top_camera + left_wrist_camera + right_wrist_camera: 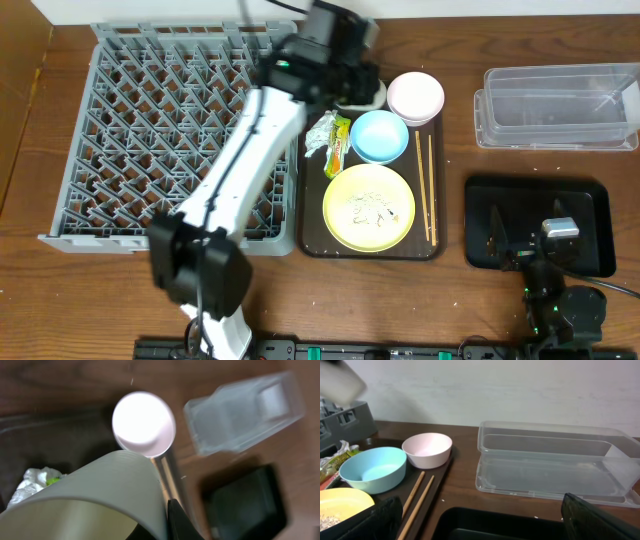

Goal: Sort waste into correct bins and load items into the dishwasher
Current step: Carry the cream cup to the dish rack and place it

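Small white cup (100, 492) pinched in left jaws (right jaws spread); dishwasher-loading step; next: carry over grey pegged plastic rack (130, 110).

Left arm (250, 140) stretched forward, left hand (352, 86) gripping white cup (100, 485); right hand (480, 510) spread open
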`<action>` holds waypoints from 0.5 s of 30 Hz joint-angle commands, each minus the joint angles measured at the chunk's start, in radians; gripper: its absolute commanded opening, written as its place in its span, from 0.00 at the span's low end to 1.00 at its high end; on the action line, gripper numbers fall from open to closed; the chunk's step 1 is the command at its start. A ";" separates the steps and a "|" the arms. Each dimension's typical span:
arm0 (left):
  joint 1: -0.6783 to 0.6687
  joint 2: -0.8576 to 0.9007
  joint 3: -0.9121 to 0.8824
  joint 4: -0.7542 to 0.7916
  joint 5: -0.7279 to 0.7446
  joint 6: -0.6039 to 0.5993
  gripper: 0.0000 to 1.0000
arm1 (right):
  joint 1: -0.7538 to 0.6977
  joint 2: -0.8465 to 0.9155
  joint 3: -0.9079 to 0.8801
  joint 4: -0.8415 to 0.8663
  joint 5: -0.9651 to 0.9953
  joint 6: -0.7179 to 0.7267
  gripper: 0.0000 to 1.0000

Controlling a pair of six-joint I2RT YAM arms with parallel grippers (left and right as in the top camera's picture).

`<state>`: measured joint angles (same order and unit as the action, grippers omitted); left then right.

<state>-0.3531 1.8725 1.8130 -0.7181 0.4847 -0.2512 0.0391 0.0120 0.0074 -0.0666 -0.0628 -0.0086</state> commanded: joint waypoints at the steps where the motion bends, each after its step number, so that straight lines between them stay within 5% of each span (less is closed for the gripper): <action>1: 0.172 -0.034 0.016 0.016 0.213 -0.111 0.08 | 0.011 -0.005 -0.002 -0.004 0.002 -0.007 0.99; 7: 0.431 0.029 0.011 0.119 0.583 -0.153 0.07 | 0.011 -0.005 -0.002 -0.004 0.002 -0.007 0.99; 15: 0.632 0.162 0.010 0.156 0.658 -0.389 0.08 | 0.011 -0.005 -0.002 -0.004 0.002 -0.007 0.99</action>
<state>0.2321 1.9759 1.8145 -0.5697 1.0290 -0.5110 0.0391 0.0120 0.0074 -0.0666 -0.0631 -0.0086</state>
